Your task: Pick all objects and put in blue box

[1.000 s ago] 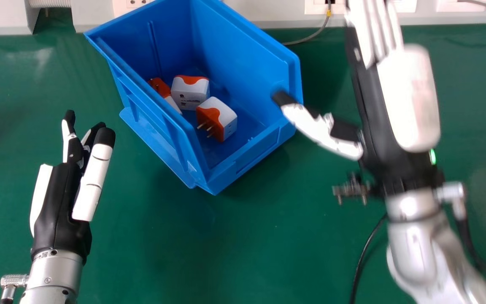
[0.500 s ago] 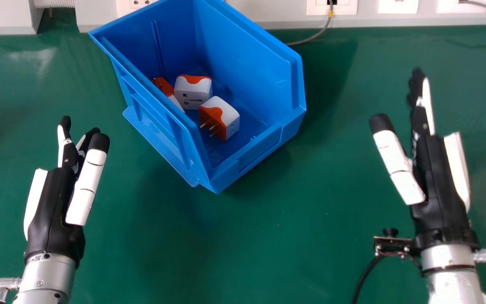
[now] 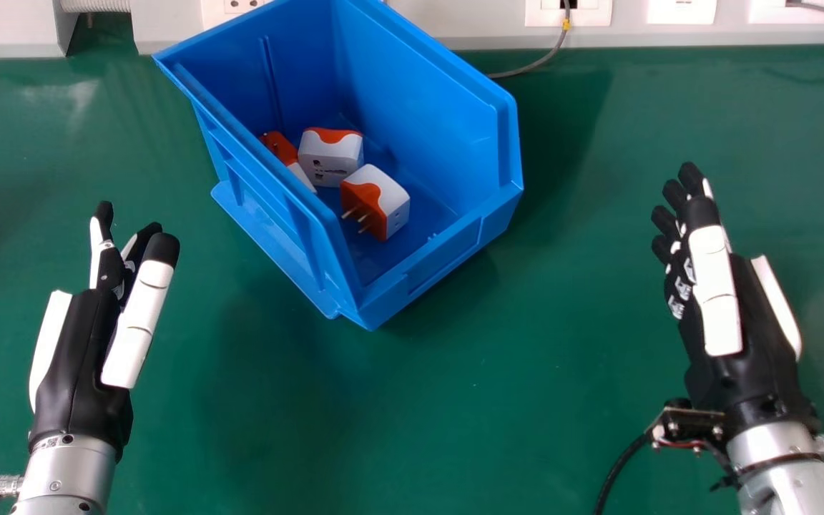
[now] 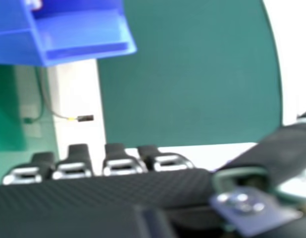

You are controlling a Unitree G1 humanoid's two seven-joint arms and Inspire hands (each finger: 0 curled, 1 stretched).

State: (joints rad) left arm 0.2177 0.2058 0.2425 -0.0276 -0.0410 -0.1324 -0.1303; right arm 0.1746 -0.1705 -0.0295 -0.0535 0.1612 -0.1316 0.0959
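The right hand (image 3: pixel 755 343) is over the bench (image 3: pixel 483 429), its fingers loosely extended and holding nothing; the left hand (image 3: pixel 83 357), also open and unladen, is at the head view's left. Farther forward, three plug adapters (image 3: pixel 394 200) lie inside the blue box (image 3: pixel 448 265). Placing looks finished; best settle the right hand clear of the walls, without nudging them.

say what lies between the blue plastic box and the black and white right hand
In the head view, bare green tabletop stretches between the box and the right hand.
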